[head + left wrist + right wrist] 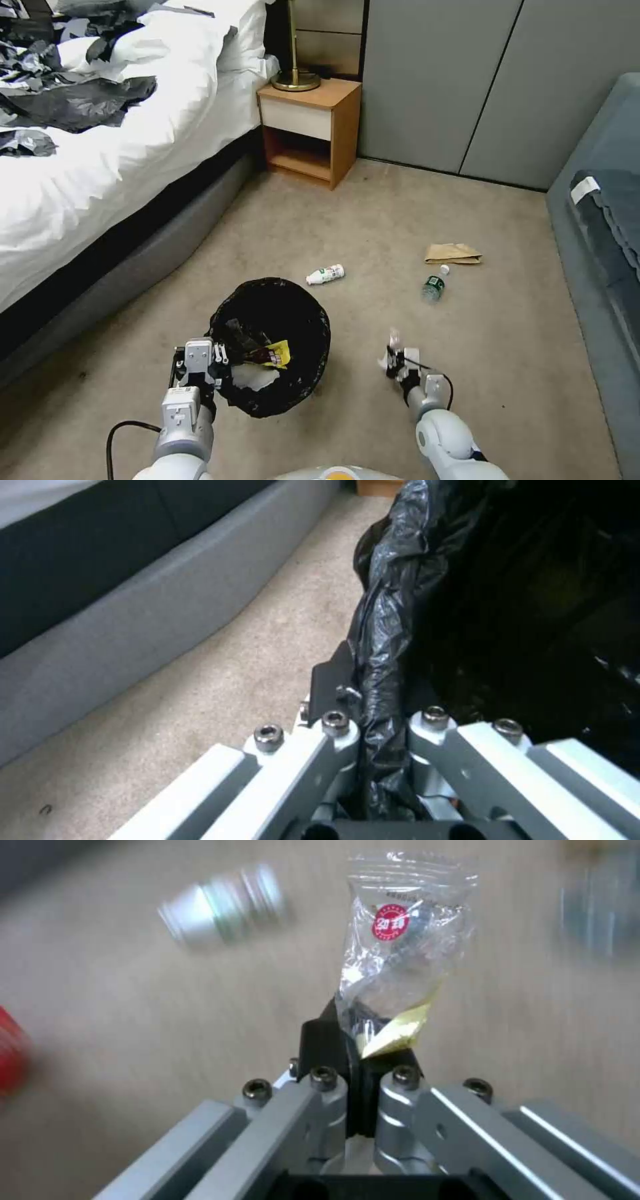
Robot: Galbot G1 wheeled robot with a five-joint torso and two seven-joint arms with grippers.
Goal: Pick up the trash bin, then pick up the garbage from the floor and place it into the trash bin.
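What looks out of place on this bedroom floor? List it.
Litter lies loose on the beige carpet: a small white plastic bottle, a clear plastic bottle with a green label and a flat brown paper bag, all outside the black-lined round trash bin. Crumpled black plastic sprawls over the white bed.

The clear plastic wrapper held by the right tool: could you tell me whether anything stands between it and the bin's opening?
Nothing visible does. The clear plastic wrapper sits pinched in the right tool, and bare carpet lies between it and the black-lined round trash bin, held at its rim by the left tool.
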